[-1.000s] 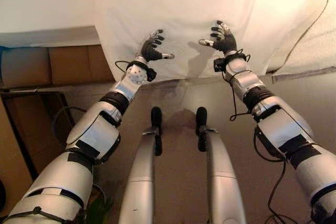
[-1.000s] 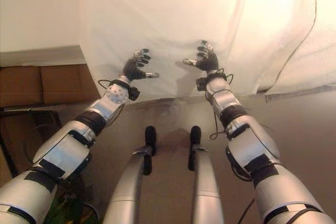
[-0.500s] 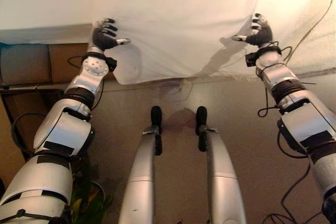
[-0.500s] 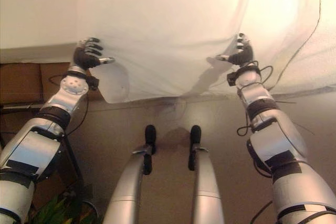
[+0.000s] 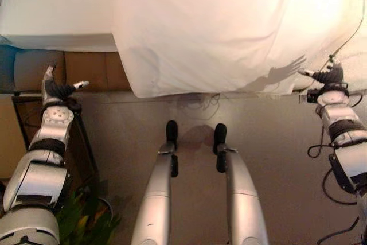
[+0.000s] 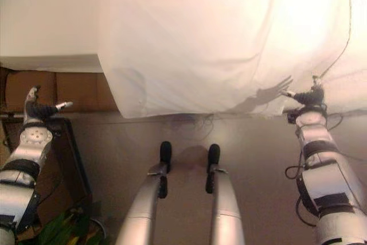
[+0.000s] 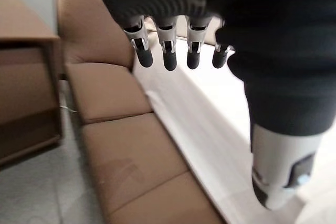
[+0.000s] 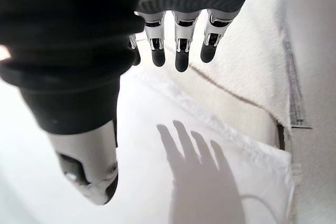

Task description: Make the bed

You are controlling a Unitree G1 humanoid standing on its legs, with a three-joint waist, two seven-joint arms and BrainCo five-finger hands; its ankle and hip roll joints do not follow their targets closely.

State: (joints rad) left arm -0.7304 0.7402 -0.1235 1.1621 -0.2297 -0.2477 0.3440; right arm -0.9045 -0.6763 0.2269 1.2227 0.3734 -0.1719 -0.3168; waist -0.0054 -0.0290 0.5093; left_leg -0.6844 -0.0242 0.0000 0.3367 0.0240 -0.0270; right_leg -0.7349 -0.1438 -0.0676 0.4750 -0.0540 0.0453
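Observation:
A white sheet point(image 5: 218, 32) hangs smooth over the near side of the bed, its lower edge just above the floor. The bare mattress top point(image 5: 51, 10) shows to its left. My left hand point(image 5: 54, 90) is open, off the sheet, in front of the brown bed base point(image 5: 86, 70); its wrist view shows straight fingers point(image 7: 168, 56) holding nothing. My right hand point(image 5: 328, 76) is open at the sheet's right end, casting a spread shadow on the cloth; its fingers point(image 8: 178, 43) are straight and hold nothing.
A textured white cover point(image 5: 355, 55) with a dark cord lies at the right of the bed. A dark side table point(image 5: 23, 119) stands at the left by the bed base. Green plant leaves point(image 5: 86, 222) show at the lower left. Bare floor point(image 5: 264, 142) lies before the bed.
Both hands have swung outward: the left to the bed base at far left, the right to the sheet's right end. The sheet now hangs flat.

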